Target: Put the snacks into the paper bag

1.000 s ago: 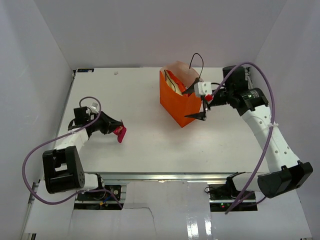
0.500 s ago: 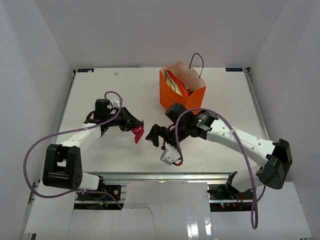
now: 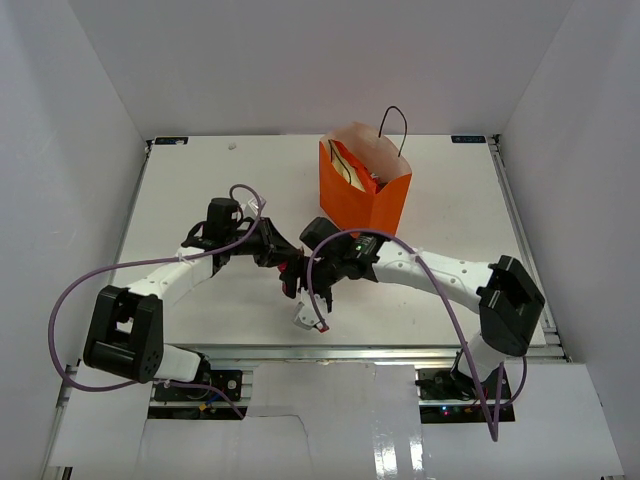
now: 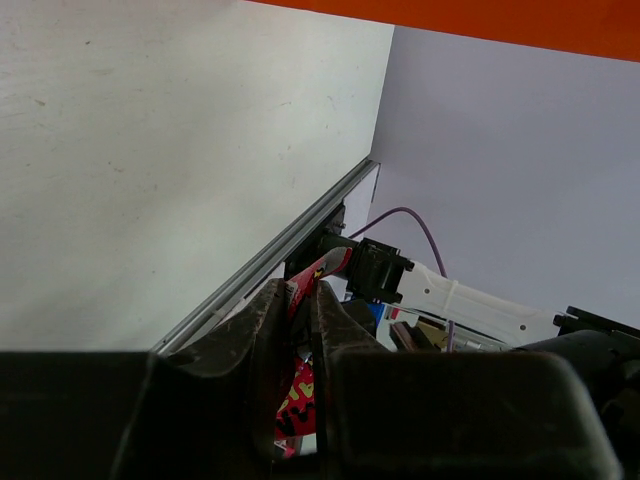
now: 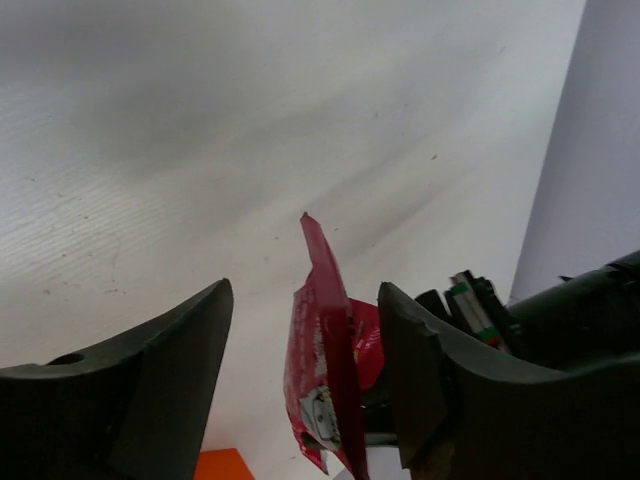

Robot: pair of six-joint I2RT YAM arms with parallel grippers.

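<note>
**Mid-air handoff of the red wrapper, looks like**

The red wrapper (image 5: 322, 380) is just below centre in the overhead frame, pinched in the left gripper (image 4: 300, 305), which is nearly closed on it. The right gripper (image 5: 303, 300) straddles it with its jaws apart, not gripping yet. I'd guess right clamps, left lets go, then it's carried up-right to the orange paper bag (image 3: 362, 205).

From above, the red wrapper (image 3: 291, 267) is nearly hidden between the left hand (image 3: 281, 257) and right hand (image 3: 304, 274)
</note>
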